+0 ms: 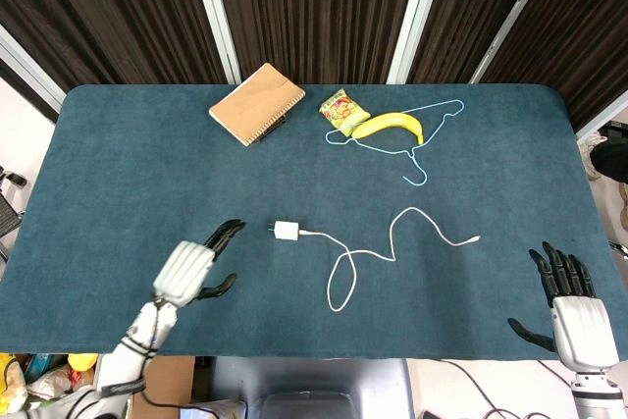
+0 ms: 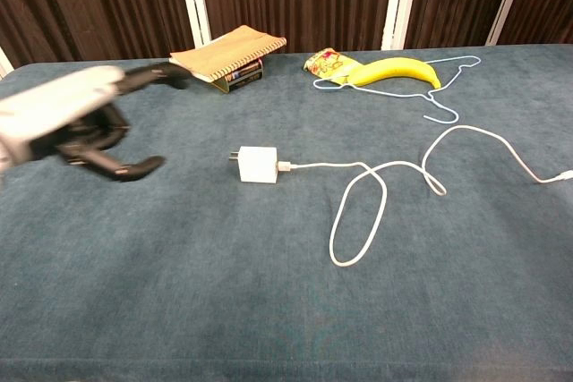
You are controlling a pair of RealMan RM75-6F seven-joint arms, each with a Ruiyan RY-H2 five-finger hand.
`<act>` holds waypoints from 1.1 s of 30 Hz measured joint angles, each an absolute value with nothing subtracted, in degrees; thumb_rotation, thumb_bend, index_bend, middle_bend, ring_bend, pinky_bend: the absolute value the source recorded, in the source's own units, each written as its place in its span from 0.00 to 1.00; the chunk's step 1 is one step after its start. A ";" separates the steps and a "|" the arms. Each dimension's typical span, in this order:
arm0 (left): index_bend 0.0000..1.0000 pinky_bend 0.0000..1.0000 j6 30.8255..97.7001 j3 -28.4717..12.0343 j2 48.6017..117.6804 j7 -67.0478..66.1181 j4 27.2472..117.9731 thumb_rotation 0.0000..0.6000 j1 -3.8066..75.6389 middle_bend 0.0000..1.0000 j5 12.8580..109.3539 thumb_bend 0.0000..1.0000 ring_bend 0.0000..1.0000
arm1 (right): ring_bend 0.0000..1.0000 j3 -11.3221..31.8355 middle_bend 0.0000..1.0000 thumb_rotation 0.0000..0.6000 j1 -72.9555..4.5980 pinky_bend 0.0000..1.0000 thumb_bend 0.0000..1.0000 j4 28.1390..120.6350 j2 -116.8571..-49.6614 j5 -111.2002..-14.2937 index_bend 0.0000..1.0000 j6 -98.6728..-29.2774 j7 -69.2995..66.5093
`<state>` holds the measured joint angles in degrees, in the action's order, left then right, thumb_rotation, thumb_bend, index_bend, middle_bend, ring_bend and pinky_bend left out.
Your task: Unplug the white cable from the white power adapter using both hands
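A dark teal table (image 1: pixel 118 164) seen from above and from chest height, with two robot hands and a handful of single objects on it. Nearest the robot, the right hand (image 1: pixel 572 303) sits at the near right edge of the table, fingers spread and pointing to the far side, holding nothing. The left hand (image 1: pixel 193 266) is over the near left part of the table, fingers apart and pointing toward the middle, thumb out to the side, also holding nothing; in the chest view it is blurred (image 2: pixel 76 123). Just beyond the left hand's fingertips, but apart from them, lies one small white adapter (image 1: pixel 287 231) flat near the table's centre, prongs facing left. One white cable (image 1: pixel 392 242) is plugged into its right side; it runs right, drops into one loop toward the near edge, rises in a second bend, and ends with a free plug near the right part of the table, well apart from the right hand. At the far side lie one brown spiral notebook (image 1: pixel 257 103), propped on something dark beneath it, one colourful snack packet (image 1: pixel 340 108), one yellow banana (image 1: pixel 389 124) touching the packet, and one light blue wire hanger (image 1: pixel 430 130) with the banana resting across it.
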<state>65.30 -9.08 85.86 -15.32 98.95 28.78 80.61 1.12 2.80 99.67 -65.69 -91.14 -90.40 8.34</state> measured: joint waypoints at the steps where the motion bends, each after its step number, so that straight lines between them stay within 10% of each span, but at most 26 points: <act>1: 0.09 1.00 64.40 -10.13 88.10 -18.35 98.47 1.00 30.10 0.10 78.02 0.38 0.91 | 0.00 1.26 0.00 1.00 2.77 0.00 0.24 99.63 -65.65 -90.76 0.00 -90.32 8.29; 14: 0.12 1.00 59.76 -17.04 106.26 -34.06 83.88 1.00 42.72 0.12 62.94 0.38 0.92 | 0.00 2.35 0.00 1.00 2.31 0.00 0.24 99.56 -64.72 -87.57 0.00 -89.13 6.80; 33: 0.24 1.00 57.05 -16.75 111.79 -33.45 68.64 1.00 47.49 0.23 57.97 0.39 0.95 | 0.00 2.84 0.00 1.00 2.57 0.00 0.24 99.17 -63.74 -86.14 0.00 -89.61 5.09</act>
<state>57.05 -16.75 111.79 -33.45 68.64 47.49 57.97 2.84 2.57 99.17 -63.74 -86.14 -89.61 5.09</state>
